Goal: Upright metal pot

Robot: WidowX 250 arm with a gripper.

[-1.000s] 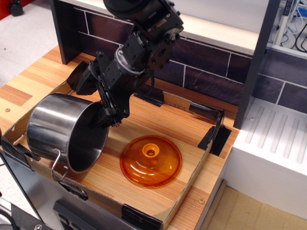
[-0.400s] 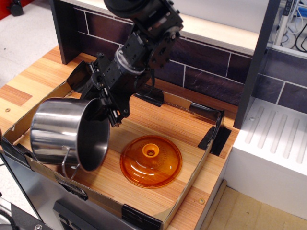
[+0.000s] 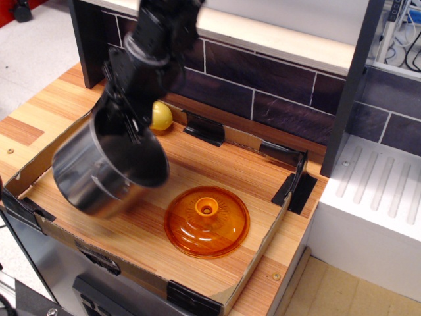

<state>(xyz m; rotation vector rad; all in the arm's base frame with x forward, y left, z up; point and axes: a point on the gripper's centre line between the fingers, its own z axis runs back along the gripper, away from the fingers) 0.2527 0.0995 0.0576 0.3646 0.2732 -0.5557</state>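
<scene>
Your shiny cylindrical metal pot (image 3: pixel 105 170) hangs tilted, dark mouth up-right; the gripper (image 3: pixel 128 128) reaches steeply down, fingers clamped on its rim.

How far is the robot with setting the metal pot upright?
Partly done. The metal pot is gripped at its rim by the hand and tilted, its dark opening facing up and to the right; it is motion-blurred. It is not yet standing flat on the wooden tray floor. Left to do: finish the turn, set it down beside the orange lid, then release.
</scene>
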